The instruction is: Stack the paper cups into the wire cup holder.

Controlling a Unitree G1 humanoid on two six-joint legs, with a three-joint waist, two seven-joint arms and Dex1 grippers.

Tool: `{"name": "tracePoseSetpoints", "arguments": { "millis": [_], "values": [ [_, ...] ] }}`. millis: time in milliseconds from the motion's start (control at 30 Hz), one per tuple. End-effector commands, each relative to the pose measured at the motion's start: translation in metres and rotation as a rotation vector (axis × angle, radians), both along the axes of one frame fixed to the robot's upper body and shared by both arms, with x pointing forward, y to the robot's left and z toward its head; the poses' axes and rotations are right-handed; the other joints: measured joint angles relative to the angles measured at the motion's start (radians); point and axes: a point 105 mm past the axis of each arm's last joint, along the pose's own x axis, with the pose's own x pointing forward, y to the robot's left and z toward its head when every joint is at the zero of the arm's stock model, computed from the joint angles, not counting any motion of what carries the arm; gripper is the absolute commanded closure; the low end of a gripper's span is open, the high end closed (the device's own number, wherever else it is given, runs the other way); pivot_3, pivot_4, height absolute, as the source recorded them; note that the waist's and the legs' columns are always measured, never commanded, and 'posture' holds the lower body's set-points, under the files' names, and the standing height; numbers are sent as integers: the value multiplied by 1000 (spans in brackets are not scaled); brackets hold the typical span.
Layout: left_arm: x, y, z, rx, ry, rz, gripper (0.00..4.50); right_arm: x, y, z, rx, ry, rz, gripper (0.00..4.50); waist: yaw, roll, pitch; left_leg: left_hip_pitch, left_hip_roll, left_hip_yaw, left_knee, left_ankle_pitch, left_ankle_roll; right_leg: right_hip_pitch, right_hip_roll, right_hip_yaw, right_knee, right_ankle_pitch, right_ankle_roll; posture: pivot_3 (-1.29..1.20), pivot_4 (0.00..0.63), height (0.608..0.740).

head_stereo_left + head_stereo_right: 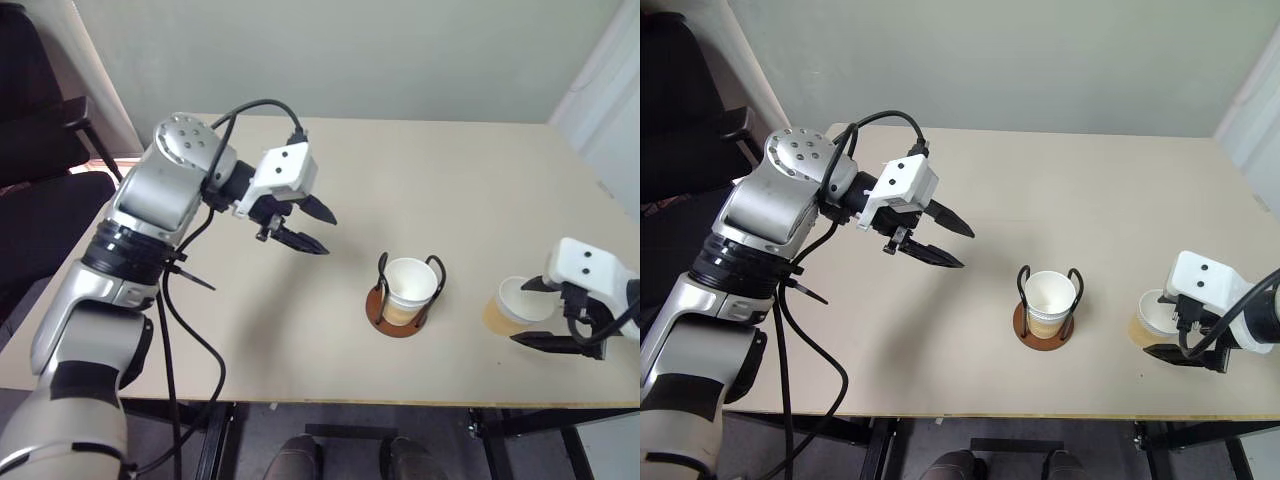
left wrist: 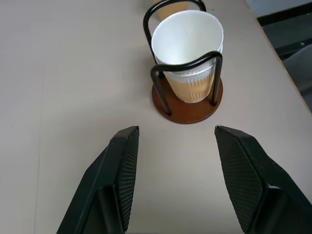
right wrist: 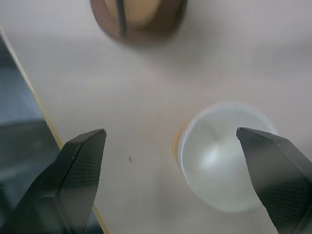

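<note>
Where right pincer gapes, paper cup between

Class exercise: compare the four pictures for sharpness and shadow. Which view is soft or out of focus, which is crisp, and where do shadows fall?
Right wrist view: the loose paper cup and wire cup holder look soft. Left wrist view: crisp, with the stacked cups and holder wires sharp. Left eye view: a faint soft shadow lies on the table below the left claw; light is even, without glare.

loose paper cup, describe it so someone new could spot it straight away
On the beige table, look past the wire cup holder toward the right gripper near the front edge. The loose paper cup stands there upright, bare on the tabletop with no wire loops around it.
</note>
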Motion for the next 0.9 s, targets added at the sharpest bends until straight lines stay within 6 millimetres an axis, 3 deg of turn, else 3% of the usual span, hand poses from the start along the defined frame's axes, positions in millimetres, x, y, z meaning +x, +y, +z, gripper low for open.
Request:
{"name": "tracePoseSetpoints", "arguments": {
  "millis": [33, 233, 267, 333, 567, 700, 800, 900],
  "values": [
    [-4, 1, 9, -19, -43, 6, 1882, 7, -2, 0, -65, -23, 35, 43, -1, 0, 0, 0, 0, 0, 0, 0, 0, 0, 0, 0, 0, 0, 0, 0, 150, 740],
    [-5, 0, 3, -21, -35, 13, 1882, 18, 2, -20, -115, -26, 92, 43, -3, 0, 0, 0, 0, 0, 0, 0, 0, 0, 0, 0, 0, 0, 0, 0, 150, 740],
    [-5, -1, 3, -22, -34, 13, 1882, 20, 2, -21, -123, -32, 98, 203, -3, 0, 0, 0, 0, 0, 0, 0, 0, 0, 0, 0, 0, 0, 0, 0, 150, 740],
    [-6, 0, 3, -28, -31, 12, 1882, 23, 3, -23, -134, -41, 110, 634, -3, 0, 0, 0, 0, 0, 0, 0, 0, 0, 0, 0, 0, 0, 0, 0, 150, 740],
    [-6, 4, -1, -25, -25, 14, 1882, 24, 2, -13, -154, -61, 139, 3081, -3, 0, 0, 0, 0, 0, 0, 0, 0, 0, 0, 0, 0, 0, 0, 0, 150, 740],
    [-6, 13, -4, -11, -21, 26, 1882, 23, 6, 44, -186, -156, 231, 4404, -4, 0, 0, 0, 0, 0, 0, 0, 0, 0, 0, 0, 0, 0, 0, 0, 150, 740],
    [-5, 15, -6, -7, -19, 29, 1882, 23, 19, 84, -162, -224, 287, 4465, -9, 1, 0, 0, 0, 2, -1, 0, 0, -1, 0, 1, 0, 0, 0, 0, 150, 740],
    [-6, 15, -6, -3, -18, 27, 1882, 18, 45, 122, -134, -285, 410, 4465, -14, 0, 0, 0, 1, -1, -2, 0, 0, -1, 1, 0, -1, -1, -2, 0, 150, 740]
  ]
}}
